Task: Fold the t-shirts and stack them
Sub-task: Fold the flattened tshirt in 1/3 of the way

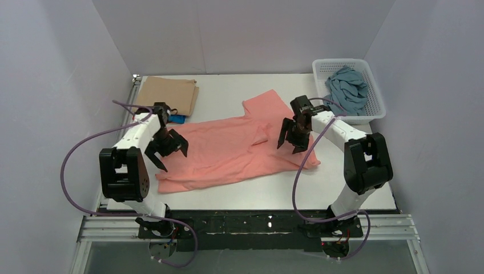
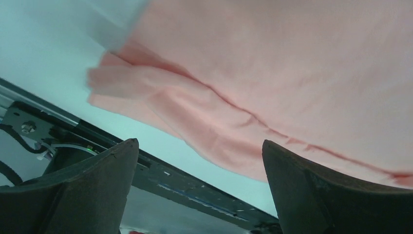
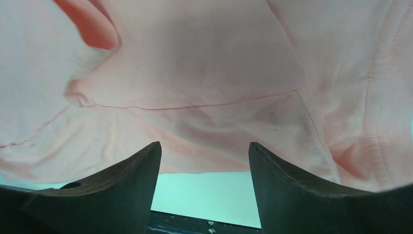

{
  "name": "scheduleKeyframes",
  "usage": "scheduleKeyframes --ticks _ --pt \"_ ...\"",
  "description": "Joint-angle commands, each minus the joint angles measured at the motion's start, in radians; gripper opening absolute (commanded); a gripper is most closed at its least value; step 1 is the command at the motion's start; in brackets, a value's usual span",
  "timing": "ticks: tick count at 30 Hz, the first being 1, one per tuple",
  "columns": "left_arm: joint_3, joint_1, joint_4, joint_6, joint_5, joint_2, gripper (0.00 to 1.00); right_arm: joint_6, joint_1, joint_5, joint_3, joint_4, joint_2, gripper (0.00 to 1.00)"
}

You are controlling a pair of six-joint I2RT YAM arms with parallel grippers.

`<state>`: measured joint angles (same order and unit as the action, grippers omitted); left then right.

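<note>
A salmon-pink t-shirt (image 1: 228, 149) lies spread and rumpled across the middle of the table, one sleeve pointing to the back. It fills the left wrist view (image 2: 272, 83) and the right wrist view (image 3: 204, 83). My left gripper (image 1: 170, 151) is open and empty over the shirt's left end. My right gripper (image 1: 294, 138) is open and empty over the shirt's right part. A folded tan t-shirt (image 1: 168, 95) lies at the back left, with a bit of bright blue cloth (image 1: 177, 119) at its near edge. A dusty grey-blue t-shirt (image 1: 346, 89) is bunched in the basket. No orange-red shirt is in view.
A white plastic mesh basket (image 1: 374, 105) stands at the back right corner. Grey walls close in the table on three sides. A dark metal rail (image 1: 257, 222) runs along the near edge, also in the left wrist view (image 2: 195, 185).
</note>
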<state>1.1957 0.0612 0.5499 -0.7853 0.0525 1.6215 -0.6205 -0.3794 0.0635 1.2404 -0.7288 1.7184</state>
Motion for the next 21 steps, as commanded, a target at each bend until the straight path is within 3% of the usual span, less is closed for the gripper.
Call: scheduleKeyframes --ticks 1,4,8,16,21 --pt "-0.088 -0.179 0.071 -0.037 -0.096 -0.025 1.0 0.022 0.055 0.092 -0.122 0.166 -0.004 0.73" --pt "-0.148 -0.249 -0.075 -0.064 -0.188 0.003 1.0 0.015 0.11 0.127 -0.161 0.172 0.025 0.72" --pt "-0.152 -0.329 -0.107 -0.061 -0.177 0.06 1.0 0.026 0.182 0.165 -0.232 0.152 -0.002 0.72" --pt "-0.251 -0.428 -0.141 -0.043 -0.195 0.052 1.0 0.038 0.351 0.165 -0.483 0.051 -0.168 0.74" --pt "-0.389 -0.508 -0.155 -0.079 -0.226 -0.043 0.99 0.025 0.37 0.117 -0.607 -0.019 -0.36 0.76"
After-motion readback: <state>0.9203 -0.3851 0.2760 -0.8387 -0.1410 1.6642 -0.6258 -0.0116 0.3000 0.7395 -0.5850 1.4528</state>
